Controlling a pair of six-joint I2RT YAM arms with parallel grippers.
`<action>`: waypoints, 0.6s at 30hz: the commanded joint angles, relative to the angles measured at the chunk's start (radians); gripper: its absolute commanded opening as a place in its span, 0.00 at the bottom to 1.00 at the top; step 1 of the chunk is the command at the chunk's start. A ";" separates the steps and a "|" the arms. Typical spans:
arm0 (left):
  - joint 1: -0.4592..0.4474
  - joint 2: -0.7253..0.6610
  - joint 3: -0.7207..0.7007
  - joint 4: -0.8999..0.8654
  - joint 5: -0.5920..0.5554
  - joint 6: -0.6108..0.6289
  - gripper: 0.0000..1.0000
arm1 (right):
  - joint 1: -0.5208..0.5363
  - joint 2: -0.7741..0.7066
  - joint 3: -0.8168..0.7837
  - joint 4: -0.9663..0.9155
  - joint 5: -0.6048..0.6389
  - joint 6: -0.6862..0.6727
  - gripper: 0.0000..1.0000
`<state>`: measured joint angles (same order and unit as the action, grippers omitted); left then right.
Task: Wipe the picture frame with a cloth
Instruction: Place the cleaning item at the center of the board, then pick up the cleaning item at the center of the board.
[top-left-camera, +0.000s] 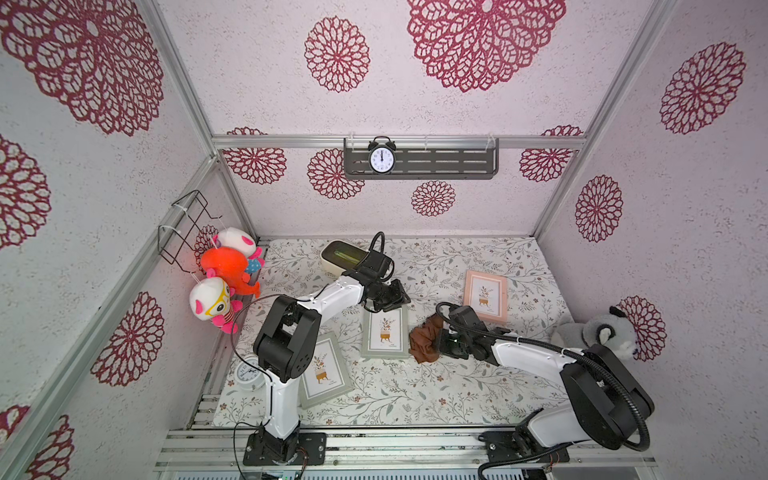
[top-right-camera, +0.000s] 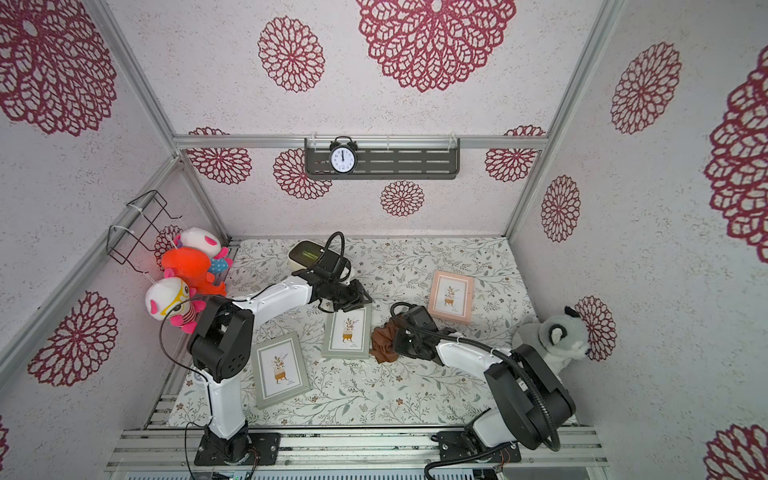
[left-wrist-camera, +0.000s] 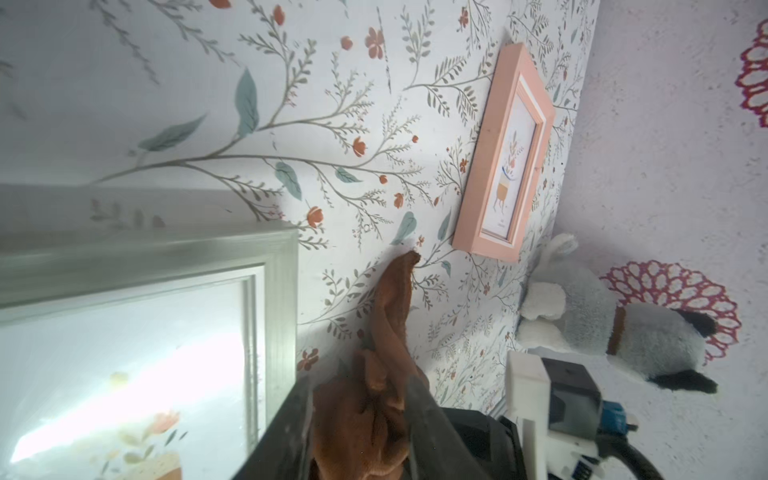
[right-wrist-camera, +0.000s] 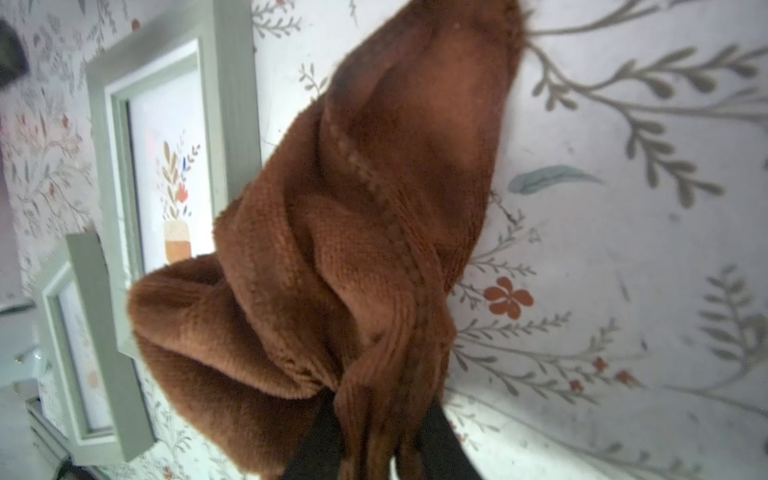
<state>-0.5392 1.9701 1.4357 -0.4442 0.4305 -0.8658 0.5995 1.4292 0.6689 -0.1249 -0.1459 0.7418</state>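
Note:
A rust-brown cloth (top-left-camera: 424, 338) hangs bunched in my right gripper (top-left-camera: 442, 343), which is shut on it; in the right wrist view the cloth (right-wrist-camera: 353, 228) is pinched between the black fingers (right-wrist-camera: 316, 436). It touches the table just beside the right edge of the middle sage-green picture frame (top-left-camera: 384, 332), which lies flat. My left gripper (top-left-camera: 392, 299) hovers at that frame's far right corner with its jaws apart and nothing between them. In the left wrist view the frame (left-wrist-camera: 124, 332) sits beside one finger, and the cloth (left-wrist-camera: 386, 332) shows beyond the gap.
A second green frame (top-left-camera: 324, 370) lies near the left arm's base, and a pink frame (top-left-camera: 486, 295) at the back right. A grey plush raccoon (top-left-camera: 602, 332) sits at the right wall. A white clock (top-left-camera: 249, 374), hanging plush toys (top-left-camera: 224, 282) and a cream case (top-left-camera: 343, 255) are on the left.

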 joint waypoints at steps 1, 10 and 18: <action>0.003 -0.063 -0.019 -0.023 -0.033 0.027 0.40 | -0.004 -0.053 0.055 -0.176 0.066 -0.068 0.59; 0.042 -0.150 -0.103 -0.035 -0.062 0.042 0.40 | -0.002 -0.019 0.147 -0.108 0.036 -0.090 0.94; 0.080 -0.206 -0.185 -0.048 -0.081 0.059 0.40 | 0.039 0.195 0.256 -0.104 0.016 -0.115 0.96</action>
<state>-0.4709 1.7985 1.2713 -0.4789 0.3698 -0.8253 0.6197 1.5787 0.8944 -0.2153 -0.1181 0.6479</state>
